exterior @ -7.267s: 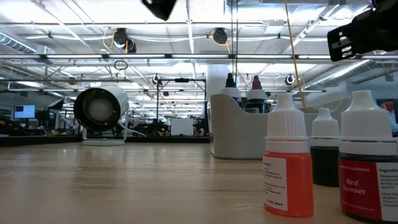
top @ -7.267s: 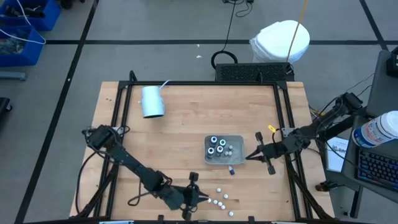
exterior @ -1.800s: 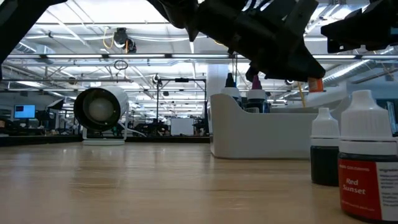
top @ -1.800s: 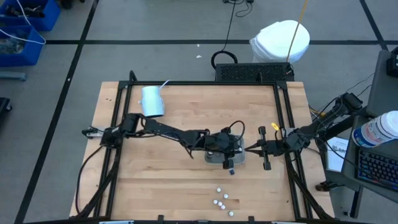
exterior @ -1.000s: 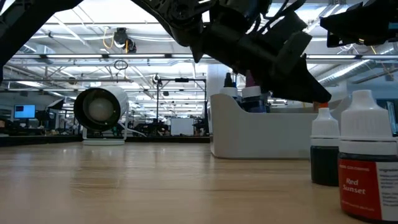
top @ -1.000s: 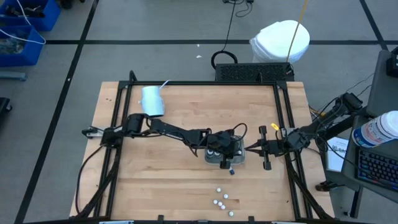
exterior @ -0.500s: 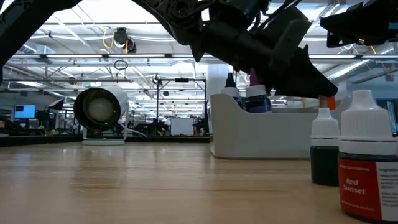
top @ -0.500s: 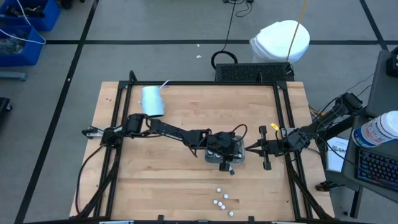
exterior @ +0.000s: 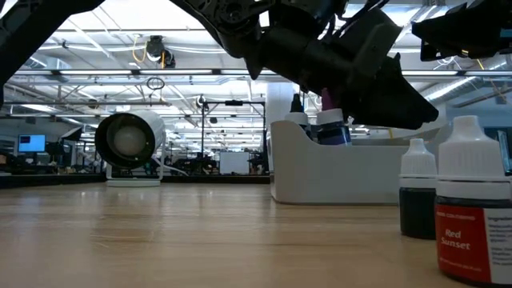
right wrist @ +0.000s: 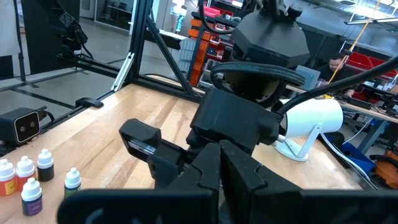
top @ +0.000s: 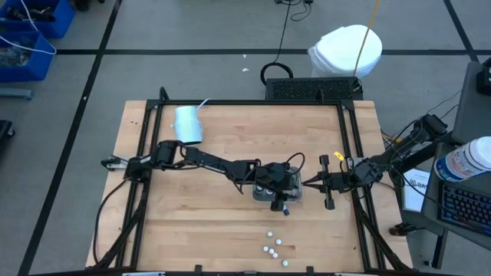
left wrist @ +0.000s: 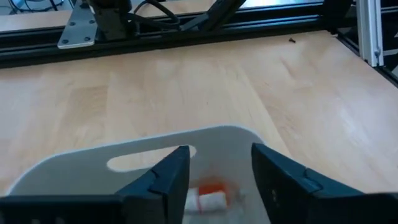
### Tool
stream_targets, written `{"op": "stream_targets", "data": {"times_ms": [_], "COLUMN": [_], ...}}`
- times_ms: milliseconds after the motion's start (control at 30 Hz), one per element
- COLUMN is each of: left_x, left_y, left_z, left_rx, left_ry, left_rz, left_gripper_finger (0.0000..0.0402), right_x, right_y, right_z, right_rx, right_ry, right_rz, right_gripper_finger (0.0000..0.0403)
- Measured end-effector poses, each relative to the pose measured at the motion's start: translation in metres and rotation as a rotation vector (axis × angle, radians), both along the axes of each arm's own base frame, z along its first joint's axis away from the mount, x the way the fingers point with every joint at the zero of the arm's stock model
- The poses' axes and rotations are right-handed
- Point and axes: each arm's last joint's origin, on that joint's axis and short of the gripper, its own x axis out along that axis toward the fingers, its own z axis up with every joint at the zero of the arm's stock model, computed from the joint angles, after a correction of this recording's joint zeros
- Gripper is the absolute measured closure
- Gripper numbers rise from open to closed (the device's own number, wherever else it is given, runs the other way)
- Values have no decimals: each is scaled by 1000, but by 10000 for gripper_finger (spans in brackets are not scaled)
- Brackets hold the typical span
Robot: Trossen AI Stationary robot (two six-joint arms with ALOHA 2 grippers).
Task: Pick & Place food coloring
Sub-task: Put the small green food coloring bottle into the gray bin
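Tray [top: 294, 173]: your left gripper [left wrist: 217, 177] hangs over it, fingers spread
Bottle [left wrist: 210, 196]: orange, white cap, lying inside
Right gripper [top: 307, 185]: beside tray, pressed together

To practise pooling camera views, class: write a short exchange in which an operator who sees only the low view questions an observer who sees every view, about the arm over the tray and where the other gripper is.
Operator: In my low view a dark arm hides the top of the tray. Is its gripper holding a bottle?
Observer: No. The left wrist view shows the left gripper open over the tray, with an orange bottle lying on its side inside, below the fingers.
Operator: And where is the other gripper?
Observer: The high view shows the right gripper shut, beside the tray's right side.
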Motion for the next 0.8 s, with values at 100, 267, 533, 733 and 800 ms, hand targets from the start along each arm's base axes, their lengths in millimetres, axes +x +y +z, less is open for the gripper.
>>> {"op": "stream_targets", "data": {"times_ms": [100,267,533,733,800], "left_x": [1,-13,-104,-179,-202], "left_y": [0,-7,-36,-45,-41], "left_z": [2,56,180,206,198], "left_rx": [0,-7,46,105,93], "left_ry": [-21,-99,-24,-132,-208], "left_rz": [4,-38,-70,54,76], "left_gripper_finger": [211,215,286,391,390], "right_x": [0,0,0,0,0], "right_y": [0,0,0,0,0], "right_z": [0,0,-2,-2,-2], "right_rx": [0,-2,13,50,62], "right_ry": [0,4,17,20,21], "right_rz": [0,0,2,1,1], "right_gripper_finger": [399,399,399,399,399]}}
